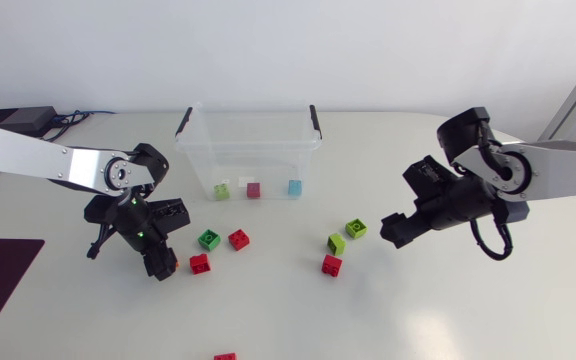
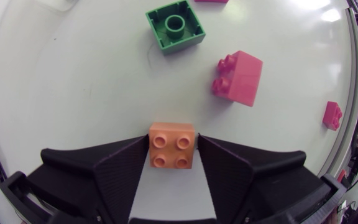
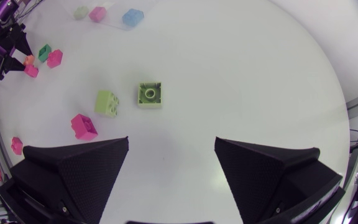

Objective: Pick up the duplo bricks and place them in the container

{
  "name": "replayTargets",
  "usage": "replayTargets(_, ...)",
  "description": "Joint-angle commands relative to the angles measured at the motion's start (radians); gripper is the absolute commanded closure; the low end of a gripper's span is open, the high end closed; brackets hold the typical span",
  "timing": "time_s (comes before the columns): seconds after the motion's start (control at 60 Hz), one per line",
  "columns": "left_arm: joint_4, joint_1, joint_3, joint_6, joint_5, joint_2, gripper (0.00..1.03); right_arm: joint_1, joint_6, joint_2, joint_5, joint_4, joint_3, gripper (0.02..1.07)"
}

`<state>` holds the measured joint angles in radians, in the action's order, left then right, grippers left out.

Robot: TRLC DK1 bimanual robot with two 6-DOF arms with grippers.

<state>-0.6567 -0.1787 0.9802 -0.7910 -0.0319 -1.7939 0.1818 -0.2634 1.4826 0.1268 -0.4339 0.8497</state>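
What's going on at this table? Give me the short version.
Two robot arms are sorting duplo bricks into the clear container. The left gripper has its fingers against both sides of an orange brick that sits on the table, with a green brick and a red brick ahead of it. The right gripper is open and empty, hovering near two lime bricks. Three bricks lie in the container.
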Motion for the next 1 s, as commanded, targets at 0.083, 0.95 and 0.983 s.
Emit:
replayTargets(0.083, -0.083, 0.012, 0.031, -0.037, -0.01, -0.056, 0.76, 0.042, -0.011, 0.102, -0.018, 0.034, 0.057, 0.09)
replayTargets(0.95, 0.063, -0.021, 0.394, 0.328, -0.28, 0.2, 0.74, 0.165, 0.004, 0.378, -0.079, 0.017, 0.259, 0.83)
replayTargets(0.983, 0.078, -0.022, 0.403, 0.343, -0.281, 0.186, 0.74, 0.166, 0.006, 0.357, -0.079, 0.003, 0.262, 0.83)
